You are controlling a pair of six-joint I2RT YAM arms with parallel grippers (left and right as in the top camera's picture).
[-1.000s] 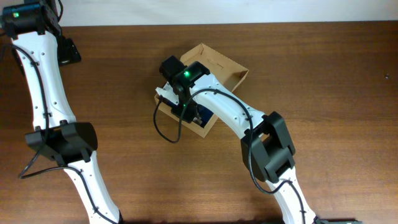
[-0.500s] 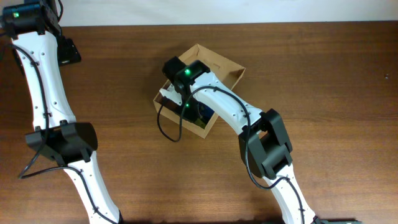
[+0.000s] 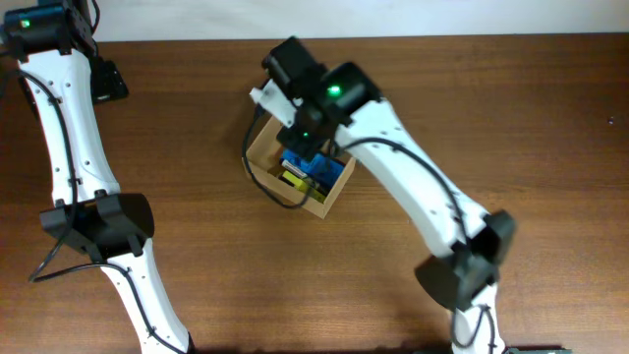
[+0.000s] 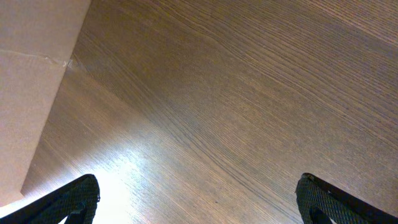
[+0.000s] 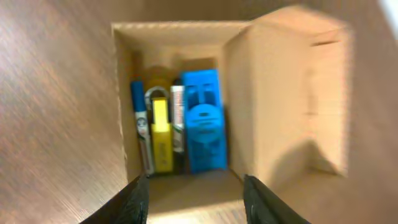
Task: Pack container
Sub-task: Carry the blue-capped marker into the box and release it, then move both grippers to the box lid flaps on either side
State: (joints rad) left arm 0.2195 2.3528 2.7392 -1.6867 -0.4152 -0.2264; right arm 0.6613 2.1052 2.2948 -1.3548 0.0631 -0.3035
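Cardboard box (image 3: 263,162) sits open near the middle of the bench (image 3: 550,118), right under the right arm's jaws. Those jaws are well above the box, partly open, with nothing between them. Inside the box, a blue case (image 5: 204,118), a yellow lock (image 5: 161,134) and two pens (image 5: 139,124) lie side by side. The left arm's jaws are wide open over bare wood, far from the box.

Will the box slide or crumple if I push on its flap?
The box looks like thin cardboard, so its walls would likely flex under a pinch. Its open flap should fold at the hinge before the box moves. Holding only a blue case, a yellow lock and pens, it probably slides easily on the smooth table.
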